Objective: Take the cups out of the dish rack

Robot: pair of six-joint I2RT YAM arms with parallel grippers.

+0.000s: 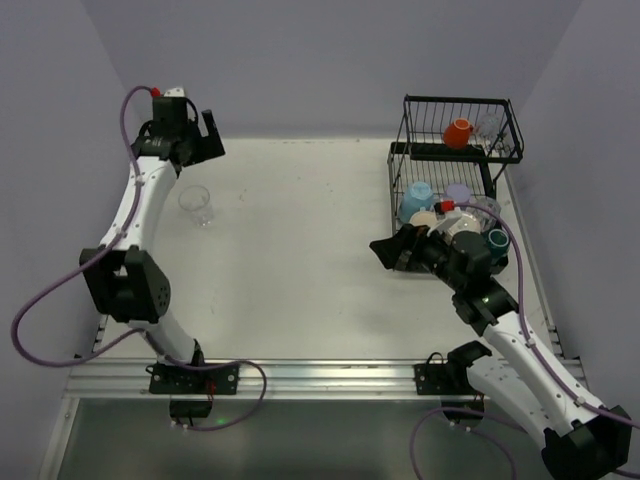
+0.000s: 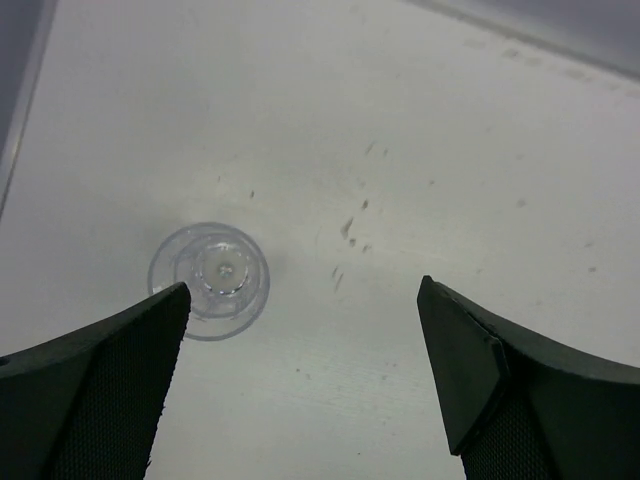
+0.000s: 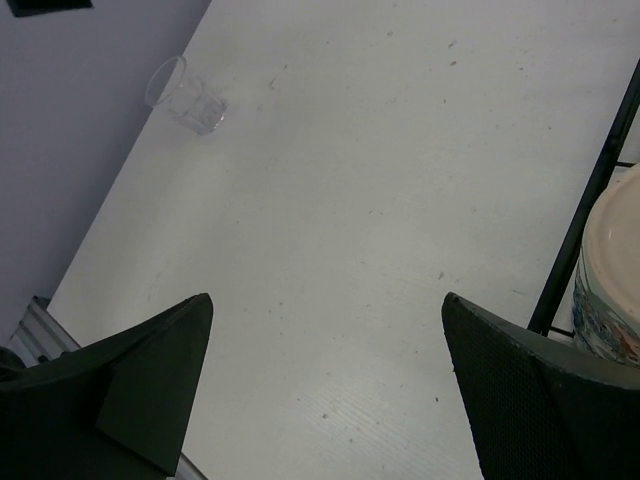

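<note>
The black wire two-tier dish rack [image 1: 460,98] is being seen at the far right corner of the white table [image 1: 300,250]. An orange-red cup [image 1: 458,132] is being carried in its raised upper basket. A light blue cup [image 1: 417,196], a lavender cup [image 1: 459,192] and a beige cup [image 1: 424,218] are being held close together in the lower tray, along with others that are partly hidden by the right arm. A clear glass tumbler [image 1: 197,205] is being shown upright on the table's left side, well apart from the rack. The left gripper [image 2: 302,290] is being held above and just beyond this tumbler with its jaws spread wide. Nothing is being pinched between them, and in the left wrist view the tumbler's rim is being seen just beside one fingertip, with the glass standing on the bare table. The right gripper [image 3: 328,300] is being held at the near left side of the lower tray with its jaws likewise spread wide and nothing between them. In the right wrist view a rack wire and the beige cup's rim are being shown just beside one finger.
</note>
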